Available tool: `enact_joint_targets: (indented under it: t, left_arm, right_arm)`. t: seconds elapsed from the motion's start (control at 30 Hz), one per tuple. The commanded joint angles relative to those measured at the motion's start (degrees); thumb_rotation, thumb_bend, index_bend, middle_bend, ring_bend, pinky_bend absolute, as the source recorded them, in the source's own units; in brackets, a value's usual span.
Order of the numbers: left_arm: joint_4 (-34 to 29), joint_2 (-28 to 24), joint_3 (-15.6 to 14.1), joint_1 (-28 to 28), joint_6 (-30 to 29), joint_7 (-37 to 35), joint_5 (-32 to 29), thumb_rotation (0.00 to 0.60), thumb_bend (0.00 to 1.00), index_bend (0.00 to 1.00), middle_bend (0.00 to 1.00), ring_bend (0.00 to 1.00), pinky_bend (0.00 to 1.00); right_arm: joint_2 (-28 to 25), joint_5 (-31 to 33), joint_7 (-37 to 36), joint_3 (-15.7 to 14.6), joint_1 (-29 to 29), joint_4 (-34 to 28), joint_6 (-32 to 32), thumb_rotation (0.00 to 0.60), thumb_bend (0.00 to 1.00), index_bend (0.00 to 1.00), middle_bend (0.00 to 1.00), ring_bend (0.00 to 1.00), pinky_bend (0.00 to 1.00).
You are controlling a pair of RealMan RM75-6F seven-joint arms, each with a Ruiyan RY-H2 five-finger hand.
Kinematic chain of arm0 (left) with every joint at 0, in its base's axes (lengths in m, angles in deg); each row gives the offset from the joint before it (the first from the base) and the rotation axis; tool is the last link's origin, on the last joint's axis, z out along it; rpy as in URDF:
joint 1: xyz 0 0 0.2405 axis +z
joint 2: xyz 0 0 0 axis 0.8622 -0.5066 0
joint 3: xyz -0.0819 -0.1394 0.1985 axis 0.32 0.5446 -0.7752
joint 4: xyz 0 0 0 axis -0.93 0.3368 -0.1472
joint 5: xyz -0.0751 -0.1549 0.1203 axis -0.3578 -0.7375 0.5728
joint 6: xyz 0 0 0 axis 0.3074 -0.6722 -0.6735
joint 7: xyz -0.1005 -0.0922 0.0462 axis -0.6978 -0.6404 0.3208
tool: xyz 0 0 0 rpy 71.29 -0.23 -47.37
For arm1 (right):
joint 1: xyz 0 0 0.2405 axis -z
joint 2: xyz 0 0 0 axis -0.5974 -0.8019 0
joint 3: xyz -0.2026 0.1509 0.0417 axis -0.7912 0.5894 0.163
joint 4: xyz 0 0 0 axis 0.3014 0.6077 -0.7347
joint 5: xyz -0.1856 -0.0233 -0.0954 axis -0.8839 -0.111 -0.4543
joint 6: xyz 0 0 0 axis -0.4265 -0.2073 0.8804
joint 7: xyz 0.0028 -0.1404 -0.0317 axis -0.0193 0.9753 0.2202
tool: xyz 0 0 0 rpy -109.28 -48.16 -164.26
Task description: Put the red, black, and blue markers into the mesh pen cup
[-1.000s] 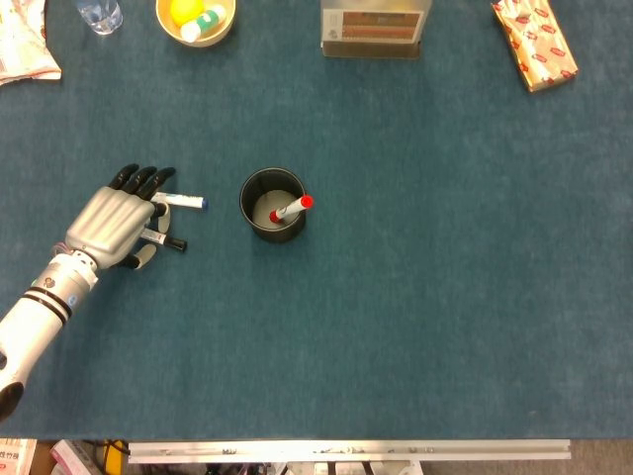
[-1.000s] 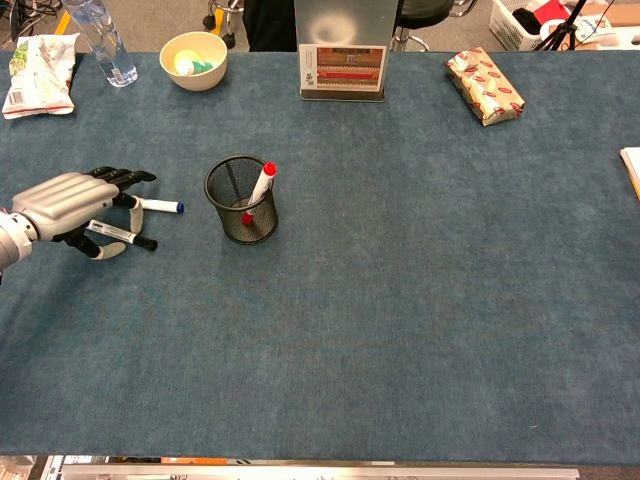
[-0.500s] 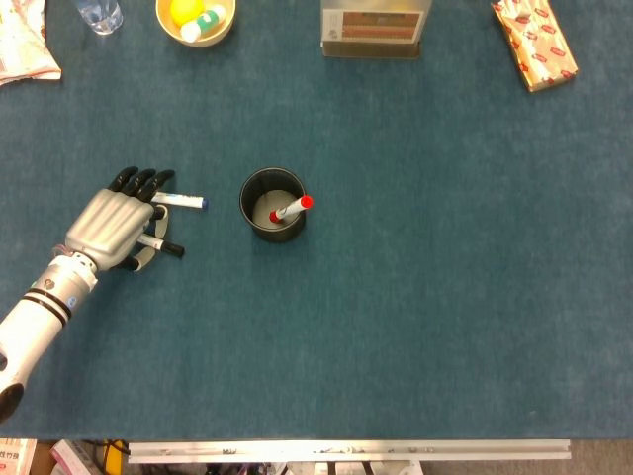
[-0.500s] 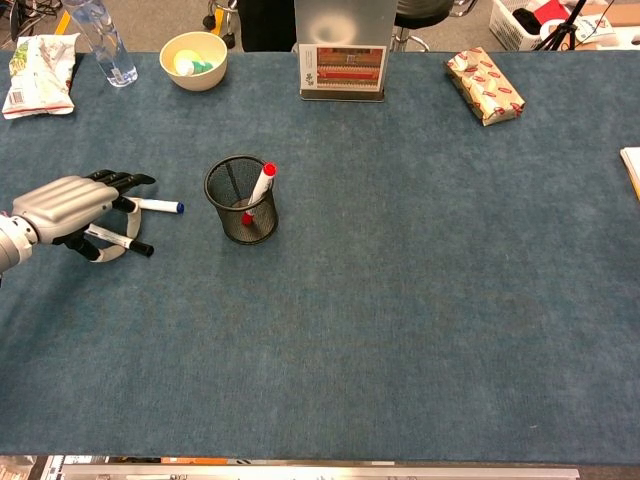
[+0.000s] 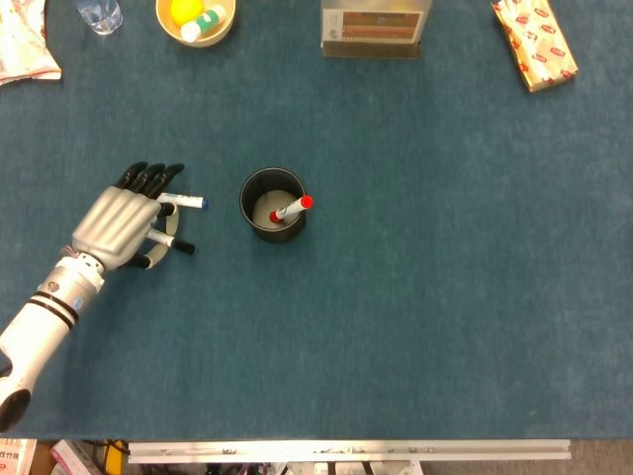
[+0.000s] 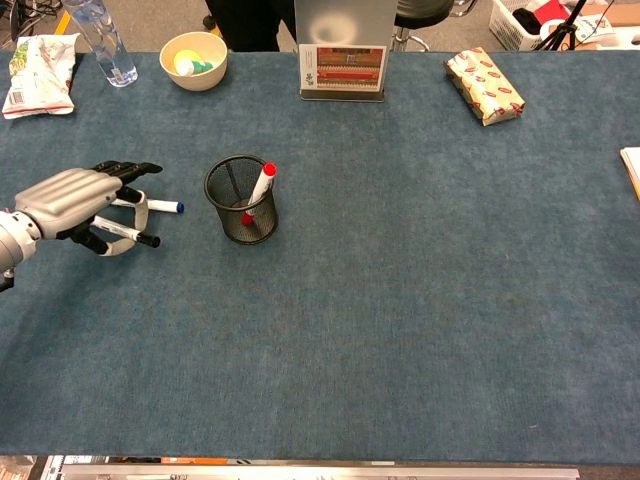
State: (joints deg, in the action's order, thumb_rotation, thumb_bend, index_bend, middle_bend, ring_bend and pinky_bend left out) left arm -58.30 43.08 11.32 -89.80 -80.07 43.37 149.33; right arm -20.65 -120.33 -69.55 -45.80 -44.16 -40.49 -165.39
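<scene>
We see the red marker standing tilted inside the mesh pen cup, its red cap up and leaning toward the cup's right rim; in the head view the same red marker rests against the rim of the mesh pen cup. The blue marker lies flat on the surface to the left of the cup, its long axis running left to right with the blue cap pointing at the cup. The black marker lies nearer us, also roughly left to right but slanted a little, its black cap end toward the right.

Our left hand hovers palm down over the left ends of both markers, fingers stretched forward and set close together, and the thumb curls under near the black marker. In the chest view the left hand appears to have the black marker against the thumb, but we cannot tell whether it is actually gripped. The blue marker sticks out to the right from under the fingertips. Our right hand shows in neither view.

The cup sits just right of the markers, with a narrow strip of blue cloth between. A wide stretch of the surface lies open to the right and toward the near edge. Along the far edge stand a bowl, a water bottle, a sign holder and a wrapped box.
</scene>
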Motion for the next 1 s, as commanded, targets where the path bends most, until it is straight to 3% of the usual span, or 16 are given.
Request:
enact_joint_targets:
  t: [0.03,0.53,1.0]
  left_arm:
    - [-1.69,-0.30,1.31,0.64,-2.56,0.77,-0.32,0.600,0.33,0.56,0.00,0.00,0.01]
    - [-9.79,0.38,9.06,2.15,-14.04,3.85,-2.46,0.600,0.33,0.57,0.00,0.00,0.01]
    - [-15.58,6.32,15.63,1.96,-20.30,1.71,-5.93,0.600,0.34,0.59,0.00,0.00,0.01]
  right_arm:
    - [0.08,0.03,-0.09,-0.02,-0.01,0.07,0.04,0.600,0.00,0.14,0.17,0.13,0.30]
    - [0.86,0.16,-0.51,-0.12,-0.10,0.69,0.34,0.600,0.00,0.14,0.17,0.13,0.30]
    - [1.12,-0.05,-0.74,-0.19,-0.22,0.90,0.39,0.600,0.00,0.14,0.17,0.13,0.30]
